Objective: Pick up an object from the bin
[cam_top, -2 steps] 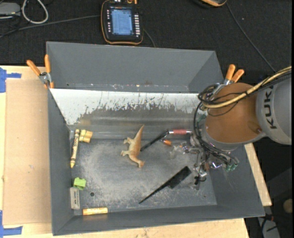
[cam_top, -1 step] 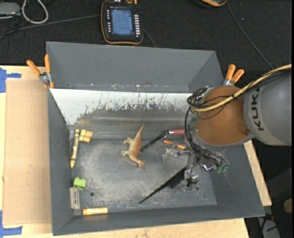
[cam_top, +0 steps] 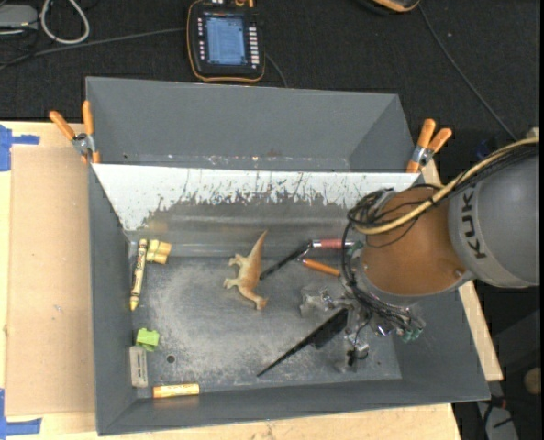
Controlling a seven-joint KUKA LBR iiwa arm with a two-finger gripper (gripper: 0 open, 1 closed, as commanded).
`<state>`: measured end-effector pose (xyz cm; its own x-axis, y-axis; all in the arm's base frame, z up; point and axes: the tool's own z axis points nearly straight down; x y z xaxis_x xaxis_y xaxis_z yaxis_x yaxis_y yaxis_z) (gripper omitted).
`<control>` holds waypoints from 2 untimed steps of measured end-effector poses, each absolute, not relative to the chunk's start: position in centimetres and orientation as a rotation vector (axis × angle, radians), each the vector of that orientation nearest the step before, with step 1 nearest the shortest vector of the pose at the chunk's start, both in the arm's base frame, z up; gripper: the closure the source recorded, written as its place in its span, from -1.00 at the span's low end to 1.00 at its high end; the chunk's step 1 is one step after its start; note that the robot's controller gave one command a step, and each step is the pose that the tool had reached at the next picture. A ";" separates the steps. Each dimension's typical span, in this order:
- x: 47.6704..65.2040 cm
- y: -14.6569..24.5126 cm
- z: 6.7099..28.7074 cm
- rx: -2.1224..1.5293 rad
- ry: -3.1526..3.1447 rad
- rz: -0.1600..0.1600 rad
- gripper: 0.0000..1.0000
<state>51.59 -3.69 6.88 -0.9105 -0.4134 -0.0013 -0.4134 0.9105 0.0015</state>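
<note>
One grey bin [cam_top: 253, 126] carried everything. The gripper [cam_top: 356, 348], whether open or closed could not be told, hung near the right front corner over the thick end of a black stick [cam_top: 299, 346]. The stick was judged light, stiff and best pinched there. A tan dinosaur [cam_top: 247, 278], an orange pen [cam_top: 321, 267] and a silvery scrap [cam_top: 313, 299] crowded nearby.

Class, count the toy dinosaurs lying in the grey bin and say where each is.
1. The tan toy dinosaur lies near the middle of the bin floor. The arm covers part of the bin's right side, so another may be hidden.
</note>
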 end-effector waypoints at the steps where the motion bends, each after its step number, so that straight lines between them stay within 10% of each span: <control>1: 53.4 -2.2 7.0 -0.704 3.061 0.008 1.00; 2: 53.4 -2.2 7.1 -0.704 3.061 0.008 1.00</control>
<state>53.44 -2.22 7.07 -0.8995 -0.4368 -0.0018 -0.4368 0.8995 0.0046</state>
